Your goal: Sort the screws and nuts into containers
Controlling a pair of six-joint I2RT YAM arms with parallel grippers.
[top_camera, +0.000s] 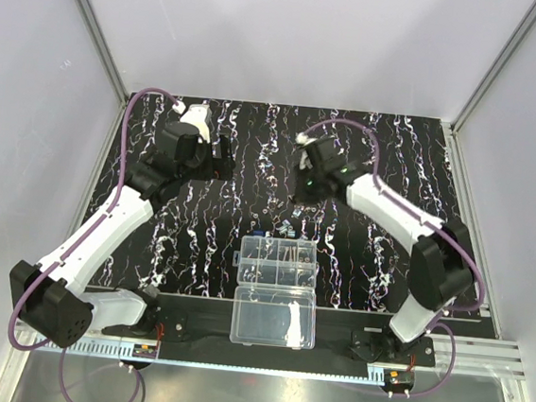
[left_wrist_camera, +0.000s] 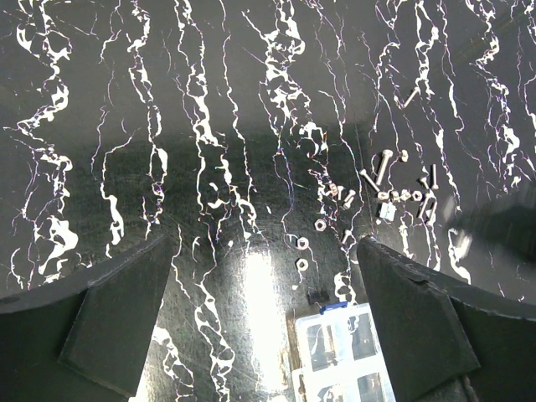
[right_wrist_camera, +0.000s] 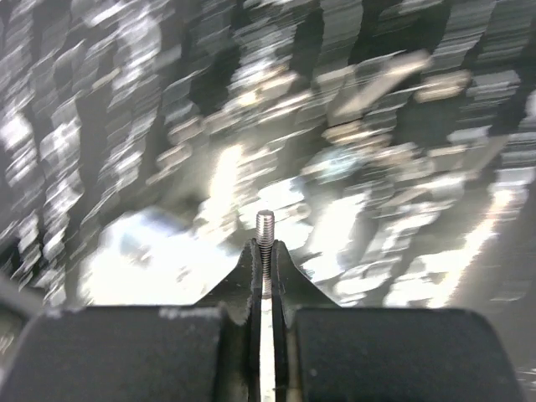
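While blur smears the black white-streaked desk behind it, my right pincer grips a slim silvery threaded metal screw, head hidden; my left pincer gapes.

The mat is looking like a slick, glossy black sheet with white streaks, and it's throwing back a big glare toward its near edge. The screws and nuts are showing as bare silvery metal, slightly shiny. The screw pinched in the right gripper is flashing bright ribbed threads, its fingers are looking like matt black plastic, and the containers are reading as smooth clear plastic.
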